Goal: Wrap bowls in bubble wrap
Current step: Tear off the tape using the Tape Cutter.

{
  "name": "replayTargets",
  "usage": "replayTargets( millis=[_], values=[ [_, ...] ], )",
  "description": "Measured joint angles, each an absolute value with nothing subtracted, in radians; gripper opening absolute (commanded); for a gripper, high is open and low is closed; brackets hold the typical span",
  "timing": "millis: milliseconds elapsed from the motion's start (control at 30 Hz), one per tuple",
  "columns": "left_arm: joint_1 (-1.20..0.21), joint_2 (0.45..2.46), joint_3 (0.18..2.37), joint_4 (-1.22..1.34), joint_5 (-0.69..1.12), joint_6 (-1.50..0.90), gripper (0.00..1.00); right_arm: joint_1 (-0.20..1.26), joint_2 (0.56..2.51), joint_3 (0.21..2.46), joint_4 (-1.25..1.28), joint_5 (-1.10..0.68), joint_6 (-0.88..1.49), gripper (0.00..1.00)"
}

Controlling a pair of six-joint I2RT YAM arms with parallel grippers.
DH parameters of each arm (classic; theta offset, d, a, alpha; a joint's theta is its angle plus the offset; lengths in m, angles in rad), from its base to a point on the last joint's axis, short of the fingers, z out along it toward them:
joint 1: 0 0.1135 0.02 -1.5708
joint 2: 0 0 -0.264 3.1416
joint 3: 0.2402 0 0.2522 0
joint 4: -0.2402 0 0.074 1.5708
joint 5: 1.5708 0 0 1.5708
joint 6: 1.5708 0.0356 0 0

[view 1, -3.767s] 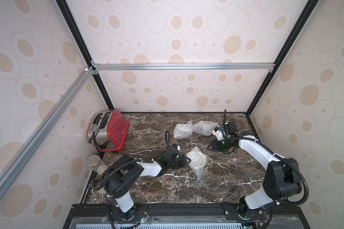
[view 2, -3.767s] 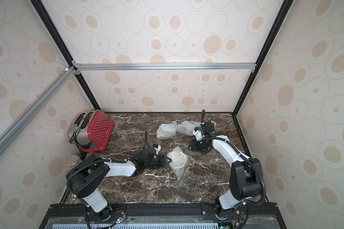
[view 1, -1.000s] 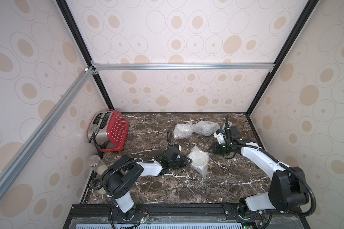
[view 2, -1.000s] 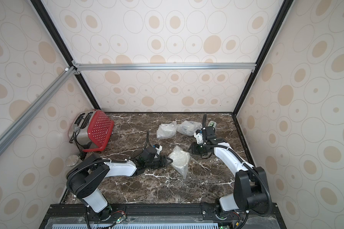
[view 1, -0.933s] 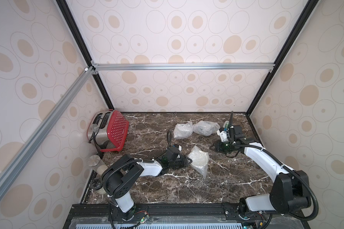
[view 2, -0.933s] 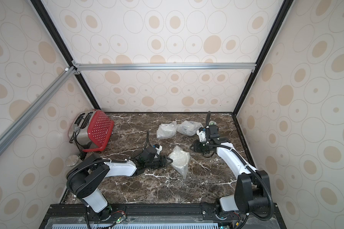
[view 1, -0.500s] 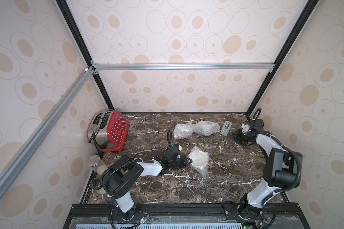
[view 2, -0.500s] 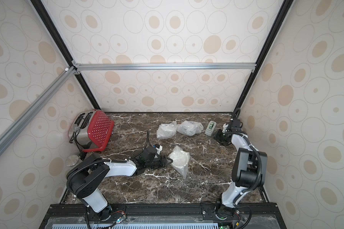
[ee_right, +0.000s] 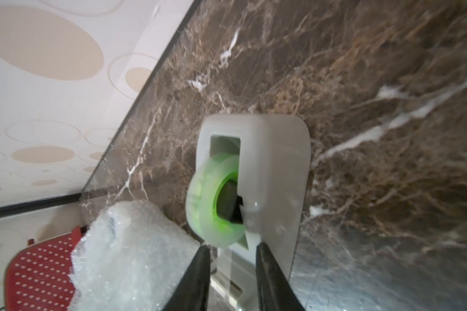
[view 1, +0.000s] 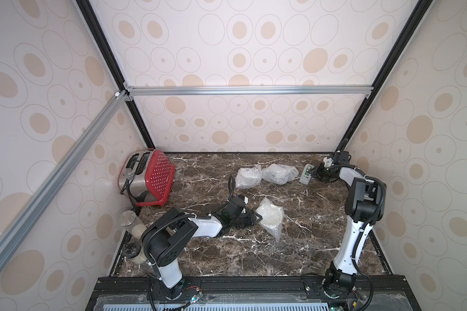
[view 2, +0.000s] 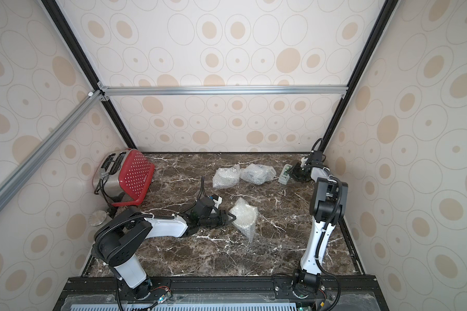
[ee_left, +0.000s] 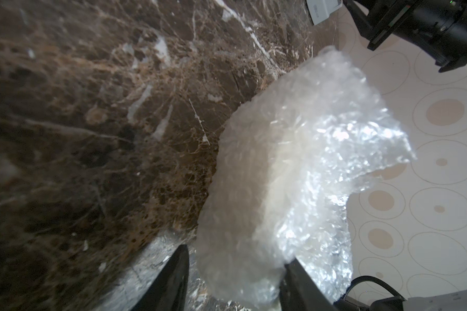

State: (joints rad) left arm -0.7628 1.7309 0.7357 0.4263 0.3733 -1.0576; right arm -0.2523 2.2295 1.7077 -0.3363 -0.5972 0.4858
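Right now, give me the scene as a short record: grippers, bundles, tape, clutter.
left gripper: half open around near bundle, centre of the scene
right gripper: straddling the tape dispenser at back right; grip unclear
back bundles: side by side, left of the tape dispenser, no gripper on them
toaster: back left corner
jars: left edge, in front of the toaster

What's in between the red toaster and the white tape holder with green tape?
Two crumpled clear bubble-wrap bundles, side by side, in both top views.
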Motion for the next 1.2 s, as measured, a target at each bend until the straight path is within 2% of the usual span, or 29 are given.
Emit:
replayTargets(
  millis=[700,867,1200],
  values=[
    [-0.759,1.734,0.738,0.425,0.380,-1.057,0.51,-0.236,2.219,1.653,-0.339,-0.629,0.467,0.31],
    [-0.759,1.734,0.738,0.425,0.379,-1.057,0.51,-0.233,2.220,1.653,-0.339,-0.627,0.467,0.23],
    [-0.759,1.734,0.738,0.425,0.379,-1.057,0.51,-0.230,2.223,1.653,-0.336,-0.618,0.485,0.11]
  ],
)
